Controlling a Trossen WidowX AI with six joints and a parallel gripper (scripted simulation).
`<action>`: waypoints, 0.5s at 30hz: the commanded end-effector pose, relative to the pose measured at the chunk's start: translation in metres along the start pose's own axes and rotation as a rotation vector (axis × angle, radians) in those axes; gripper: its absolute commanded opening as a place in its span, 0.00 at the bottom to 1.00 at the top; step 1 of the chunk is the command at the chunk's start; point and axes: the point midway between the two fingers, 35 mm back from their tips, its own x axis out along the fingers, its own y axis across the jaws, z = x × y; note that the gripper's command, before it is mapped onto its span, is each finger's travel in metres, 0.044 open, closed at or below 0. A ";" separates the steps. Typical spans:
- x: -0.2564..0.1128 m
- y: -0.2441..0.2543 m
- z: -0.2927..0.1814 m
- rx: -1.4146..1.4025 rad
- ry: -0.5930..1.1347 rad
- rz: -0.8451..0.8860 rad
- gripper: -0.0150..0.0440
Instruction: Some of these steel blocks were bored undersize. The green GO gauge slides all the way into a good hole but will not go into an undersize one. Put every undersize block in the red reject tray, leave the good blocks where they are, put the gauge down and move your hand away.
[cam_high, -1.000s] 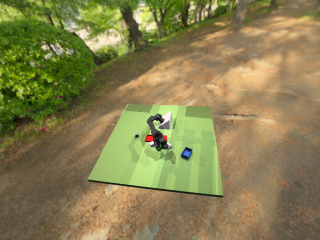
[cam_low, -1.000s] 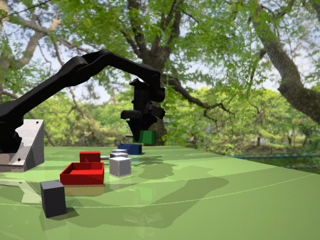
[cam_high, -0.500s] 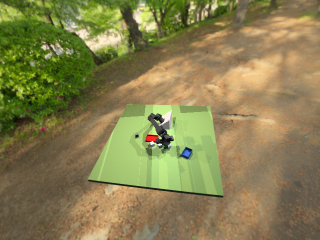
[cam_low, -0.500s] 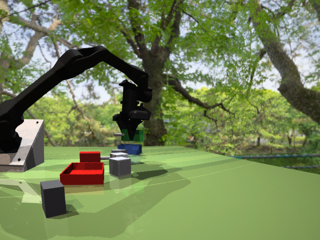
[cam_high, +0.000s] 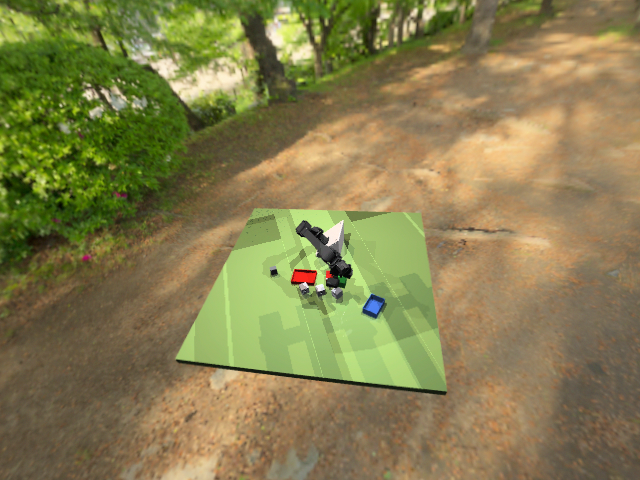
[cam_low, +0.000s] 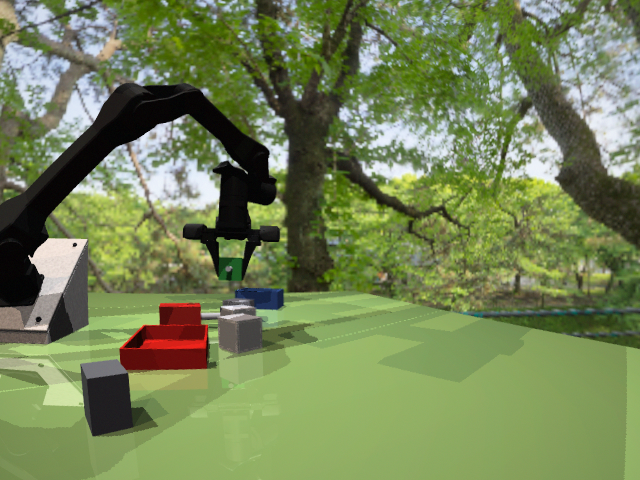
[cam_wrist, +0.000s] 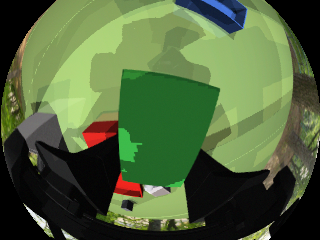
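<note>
Gauge, green GO one (cam_high: 342, 283) (cam_low: 236, 274) (cam_wrist: 165, 125), grasped in the gripper (cam_high: 333, 282) (cam_low: 230, 279) (cam_wrist: 156, 138), jaws clenched on its body, aloft above the three pale steel blocks (cam_high: 320, 290) (cam_low: 240, 334) (cam_wrist: 157, 190). Red reject tray (cam_high: 303, 281) (cam_low: 164, 359) (cam_wrist: 131, 191) lies left of the row in the exterior view. Probing seems in hand: square the pin to a bore, align before advancing, push gently; if it balks, recheck alignment before judging undersize.
</note>
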 end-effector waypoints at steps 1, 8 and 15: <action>-0.005 0.022 0.008 -0.411 -0.016 -0.012 0.25; -0.002 0.052 0.013 -0.955 -0.014 -0.020 0.25; 0.003 0.081 0.015 -1.499 -0.008 -0.027 0.25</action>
